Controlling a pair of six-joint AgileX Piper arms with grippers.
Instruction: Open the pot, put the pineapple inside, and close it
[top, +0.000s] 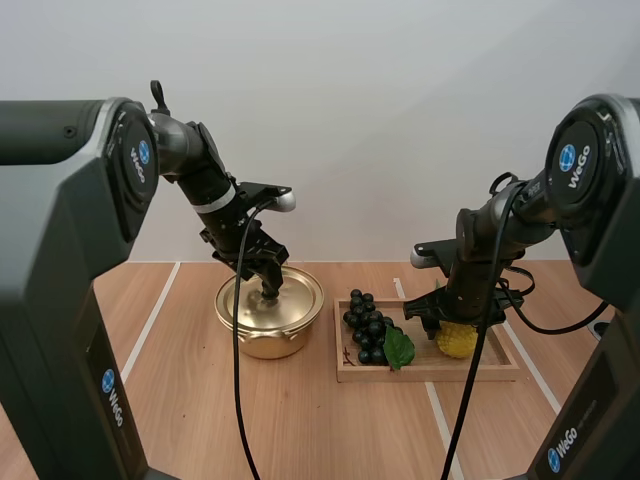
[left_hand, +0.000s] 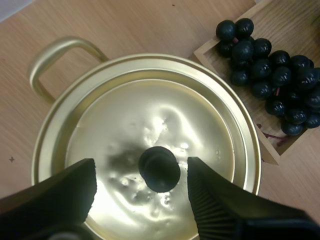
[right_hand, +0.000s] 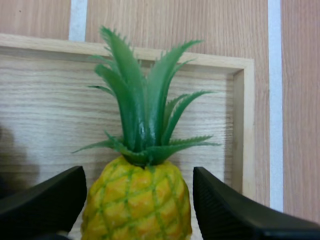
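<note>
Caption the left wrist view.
Open left gripper straddles the knob on the lid of the closed pot, grapes in the tray alongside.

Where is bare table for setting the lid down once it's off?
Free: the table in front of the pot and tray, and between pot and white line. Crowded: the pot-tray gap; grapes and pineapple occupy the tray.

1. The high view sits behind and above both arm bases and looks forward and down. It is far enough back to hold the desk (top: 300, 430), with the pot (top: 270, 342) at 9 o'clock from the wooden tray (top: 430, 372).
2. The left wrist view looks straight down, close over the lid (left_hand: 150, 115).
3. The right wrist view looks steeply down, very close on the pineapple (right_hand: 137, 205).
4. The high and left wrist views share the pot, the grapes (left_hand: 270, 75) and a corner of the wooden tray. The high and right wrist views share the pineapple and the floor of the wooden tray.
</note>
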